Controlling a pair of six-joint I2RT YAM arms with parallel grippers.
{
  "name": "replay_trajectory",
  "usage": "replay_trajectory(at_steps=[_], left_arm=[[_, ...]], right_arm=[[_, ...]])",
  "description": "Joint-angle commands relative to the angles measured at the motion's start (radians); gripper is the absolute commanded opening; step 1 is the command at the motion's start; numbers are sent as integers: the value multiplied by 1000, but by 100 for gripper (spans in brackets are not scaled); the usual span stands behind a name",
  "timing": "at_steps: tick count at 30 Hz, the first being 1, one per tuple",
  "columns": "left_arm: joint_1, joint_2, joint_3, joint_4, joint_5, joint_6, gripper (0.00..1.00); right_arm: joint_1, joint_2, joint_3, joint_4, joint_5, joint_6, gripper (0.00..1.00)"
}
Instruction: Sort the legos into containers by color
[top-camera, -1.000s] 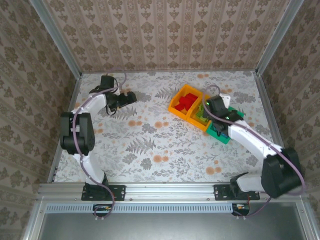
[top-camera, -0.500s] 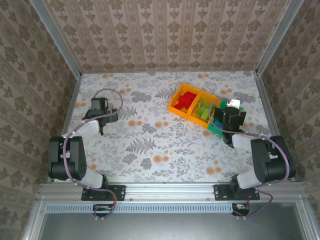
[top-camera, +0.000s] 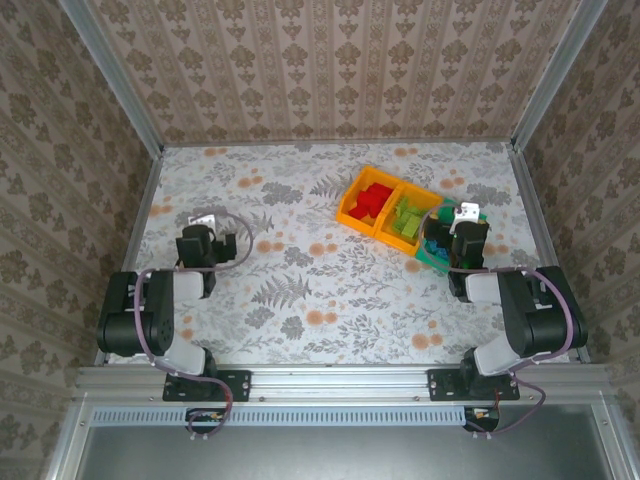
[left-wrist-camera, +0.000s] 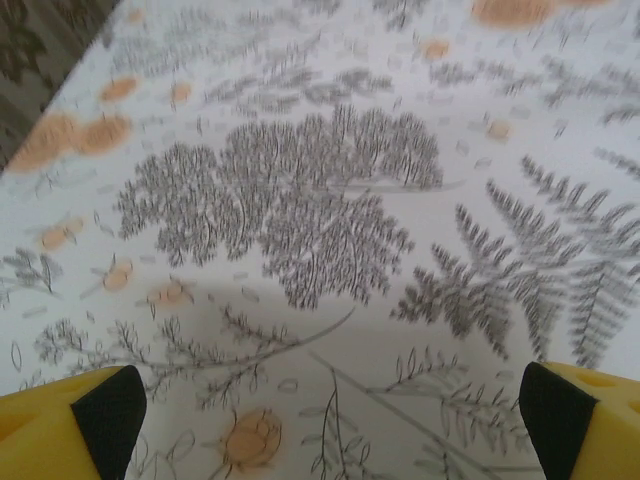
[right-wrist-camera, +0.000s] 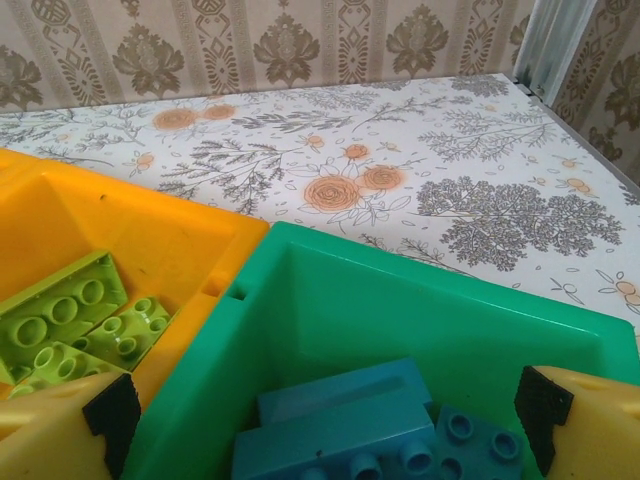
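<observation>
Three joined containers stand at the back right of the table. The far orange bin (top-camera: 352, 212) holds red legos (top-camera: 374, 200). The middle orange bin (top-camera: 398, 243) (right-wrist-camera: 150, 240) holds lime green legos (top-camera: 406, 218) (right-wrist-camera: 70, 310). The green bin (top-camera: 428, 262) (right-wrist-camera: 400, 290) holds blue legos (right-wrist-camera: 350, 420). My right gripper (top-camera: 462, 232) (right-wrist-camera: 328, 420) hangs open just above the green bin, its fingers (right-wrist-camera: 560, 420) spread with nothing held. My left gripper (top-camera: 200, 240) (left-wrist-camera: 330, 430) is open over bare tablecloth at the left, its fingers (left-wrist-camera: 95, 415) wide apart.
The floral tablecloth (top-camera: 300, 290) (left-wrist-camera: 330, 200) is walled on three sides by patterned panels. A metal frame post (right-wrist-camera: 560, 40) stands at the far right corner. Both arms are folded back near their bases along the front rail (top-camera: 340, 382).
Both arms have pulled back toward the near edge and folded. The left gripper came away from the far left of the table. The right gripper drew back from over the middle bin to the green one.
</observation>
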Motion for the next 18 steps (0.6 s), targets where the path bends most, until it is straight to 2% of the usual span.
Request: replay_trajectory(at_steps=[1, 2, 3, 18], left_arm=[[-3, 17, -42, 248, -33, 18, 100], [-1, 4, -24, 190, -27, 7, 100], [-2, 19, -31, 241, -27, 20, 100], [-4, 11, -30, 222, -27, 14, 100]], right_arm=[[-2, 7, -7, 12, -30, -15, 100], [-2, 10, -9, 20, -29, -15, 100], [-2, 9, -9, 16, -29, -15, 100], [8, 10, -6, 16, -13, -24, 100]])
